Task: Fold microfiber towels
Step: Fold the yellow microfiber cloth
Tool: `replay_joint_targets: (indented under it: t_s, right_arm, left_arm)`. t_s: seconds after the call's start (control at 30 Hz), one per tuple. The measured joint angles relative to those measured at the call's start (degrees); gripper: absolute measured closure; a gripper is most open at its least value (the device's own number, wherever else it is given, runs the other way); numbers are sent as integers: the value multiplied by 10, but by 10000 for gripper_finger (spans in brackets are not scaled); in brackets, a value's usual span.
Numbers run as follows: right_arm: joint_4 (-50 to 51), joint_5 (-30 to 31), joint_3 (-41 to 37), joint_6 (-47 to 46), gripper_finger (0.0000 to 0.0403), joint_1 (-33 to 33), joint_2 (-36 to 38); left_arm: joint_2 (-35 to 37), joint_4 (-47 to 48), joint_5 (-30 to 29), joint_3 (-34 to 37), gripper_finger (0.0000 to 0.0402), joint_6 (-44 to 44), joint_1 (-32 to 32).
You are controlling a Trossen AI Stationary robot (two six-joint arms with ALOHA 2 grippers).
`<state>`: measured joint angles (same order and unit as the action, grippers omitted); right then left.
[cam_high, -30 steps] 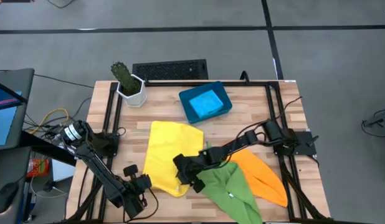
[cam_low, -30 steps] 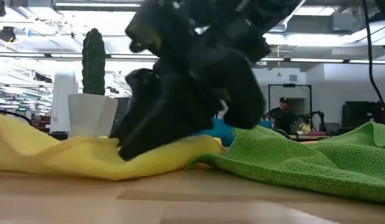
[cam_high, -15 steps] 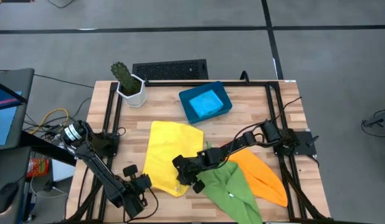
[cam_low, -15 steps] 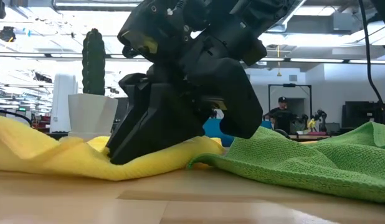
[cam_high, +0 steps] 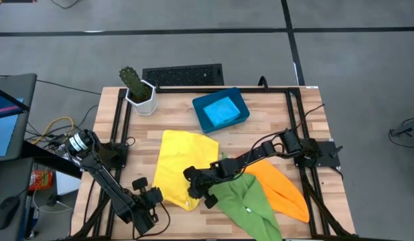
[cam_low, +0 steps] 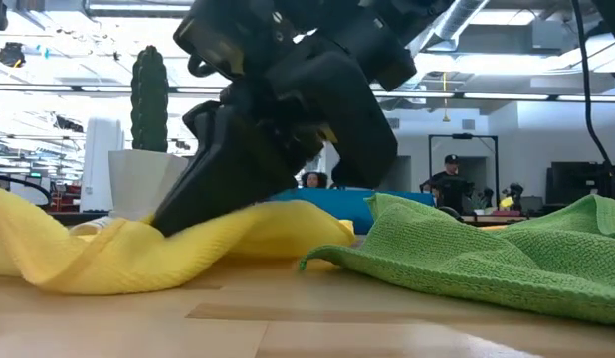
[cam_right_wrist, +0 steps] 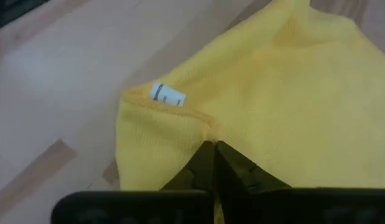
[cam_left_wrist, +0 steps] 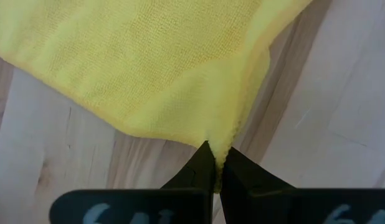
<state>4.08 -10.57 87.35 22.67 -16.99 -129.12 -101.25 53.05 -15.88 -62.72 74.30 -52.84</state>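
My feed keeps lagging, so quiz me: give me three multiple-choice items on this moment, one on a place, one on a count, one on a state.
1. Where is the blue towel?
A. in the tray
B. under the green towel
C. beside the cactus

2. How many towels lie outside the tray?
A. one
B. two
C. three

3. What do both grippers hold?
A. nothing, both open
B. the yellow towel
C. the orange towel

Answers:
1. A: the high view shows it inside the tray.
2. C: yellow, green and orange lie on the table.
3. B: each wrist view shows the jaws of the left gripper and right gripper shut on yellow cloth.
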Motion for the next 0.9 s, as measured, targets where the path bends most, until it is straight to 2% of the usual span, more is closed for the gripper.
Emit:
replay_joint_targets:
  t_s: [0.1,0.37,0.5,0.67,0.9]
  right_arm:
    - [10,0,11,-17,355,2,0]
    - [17,-5,23,-33,264,3,0]
    - [15,-10,23,-28,232,3,0]
    - [8,-21,23,-28,223,3,-7]
    - [0,-29,22,-32,238,3,-28]
  left_arm:
    - [0,0,0,0,401,0,0]
    - [0,0,-9,0,401,-1,0]
    - [0,0,-10,0,401,-1,0]
    - [0,0,-12,0,401,-1,0]
    - [0,-1,-13,0,401,4,0]
